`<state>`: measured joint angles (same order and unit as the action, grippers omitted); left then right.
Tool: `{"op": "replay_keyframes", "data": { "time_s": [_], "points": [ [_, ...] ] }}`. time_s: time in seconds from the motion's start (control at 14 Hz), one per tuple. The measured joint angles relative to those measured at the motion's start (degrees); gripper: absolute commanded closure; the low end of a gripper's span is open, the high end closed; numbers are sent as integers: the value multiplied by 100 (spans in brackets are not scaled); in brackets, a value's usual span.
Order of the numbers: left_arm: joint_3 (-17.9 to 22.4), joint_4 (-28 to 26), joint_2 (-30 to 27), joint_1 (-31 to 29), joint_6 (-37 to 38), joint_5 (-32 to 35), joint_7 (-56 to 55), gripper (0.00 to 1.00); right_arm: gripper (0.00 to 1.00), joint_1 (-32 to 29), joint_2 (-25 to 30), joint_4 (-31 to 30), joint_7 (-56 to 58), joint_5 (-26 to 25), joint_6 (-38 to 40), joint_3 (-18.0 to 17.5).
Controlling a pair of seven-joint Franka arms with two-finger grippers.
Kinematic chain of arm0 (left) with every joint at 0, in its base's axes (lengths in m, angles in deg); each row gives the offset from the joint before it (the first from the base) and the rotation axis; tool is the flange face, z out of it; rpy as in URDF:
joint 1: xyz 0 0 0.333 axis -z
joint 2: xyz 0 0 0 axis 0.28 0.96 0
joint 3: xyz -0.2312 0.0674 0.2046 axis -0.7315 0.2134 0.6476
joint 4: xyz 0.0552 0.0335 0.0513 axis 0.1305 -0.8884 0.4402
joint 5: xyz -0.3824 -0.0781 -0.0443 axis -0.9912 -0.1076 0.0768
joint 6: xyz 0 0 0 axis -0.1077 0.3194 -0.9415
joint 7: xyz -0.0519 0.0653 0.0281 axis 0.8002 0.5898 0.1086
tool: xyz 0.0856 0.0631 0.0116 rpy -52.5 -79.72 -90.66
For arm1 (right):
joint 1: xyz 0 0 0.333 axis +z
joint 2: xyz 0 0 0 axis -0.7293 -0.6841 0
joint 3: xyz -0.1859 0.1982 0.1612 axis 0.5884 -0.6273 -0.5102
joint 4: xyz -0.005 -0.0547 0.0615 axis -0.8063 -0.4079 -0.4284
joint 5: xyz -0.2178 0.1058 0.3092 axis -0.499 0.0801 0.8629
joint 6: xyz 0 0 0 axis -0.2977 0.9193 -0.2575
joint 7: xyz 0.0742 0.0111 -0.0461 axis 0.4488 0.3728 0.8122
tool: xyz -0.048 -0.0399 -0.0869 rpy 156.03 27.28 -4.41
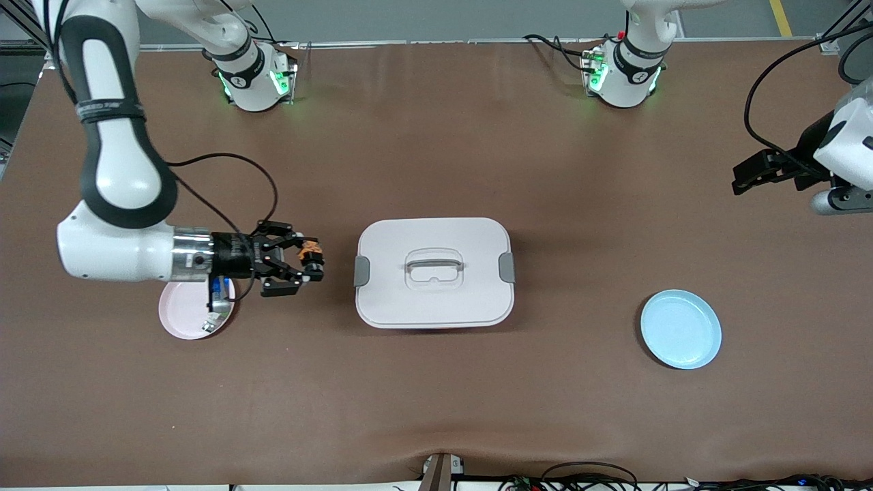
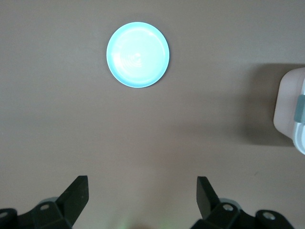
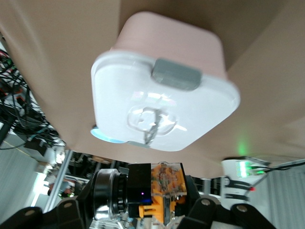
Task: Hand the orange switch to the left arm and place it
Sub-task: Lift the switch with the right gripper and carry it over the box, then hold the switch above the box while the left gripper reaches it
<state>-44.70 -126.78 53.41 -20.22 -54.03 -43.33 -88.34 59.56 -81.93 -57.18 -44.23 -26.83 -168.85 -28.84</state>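
Note:
My right gripper (image 1: 312,263) is shut on the orange switch (image 1: 311,253), a small black and orange part, and holds it in the air beside the box's (image 1: 434,271) end toward the right arm. In the right wrist view the switch (image 3: 159,190) sits between the fingers, with the white box (image 3: 162,90) and its grey latch ahead. My left gripper (image 1: 742,179) is open and empty, up in the air at the left arm's end of the table. Its wrist view shows the spread fingers (image 2: 76,193) over bare table.
A pink plate (image 1: 179,315) lies under the right wrist with a small part (image 1: 207,326) on it. A light blue plate (image 1: 681,329) lies toward the left arm's end, nearer the front camera than the box; it also shows in the left wrist view (image 2: 137,54).

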Motion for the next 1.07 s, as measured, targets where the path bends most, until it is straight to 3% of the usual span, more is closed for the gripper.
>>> {"op": "replay_keyframes", "data": {
  "time_s": [0.29, 0.57, 1.07],
  "points": [
    [-12, 0, 78, 213, -84, -463, -455, 0, 79, 51, 36, 1, -713, 622, -968, -545],
    [-31, 16, 275, 522, -277, -717, -504, 0, 79, 116, 39, 1, -1086, 809, -1688, -1014],
    [-78, 586, 917, 1549, -637, -915, -715, 0, 79, 986, 89, 55, -1872, 898, -2457, -1062]
  ]
}}
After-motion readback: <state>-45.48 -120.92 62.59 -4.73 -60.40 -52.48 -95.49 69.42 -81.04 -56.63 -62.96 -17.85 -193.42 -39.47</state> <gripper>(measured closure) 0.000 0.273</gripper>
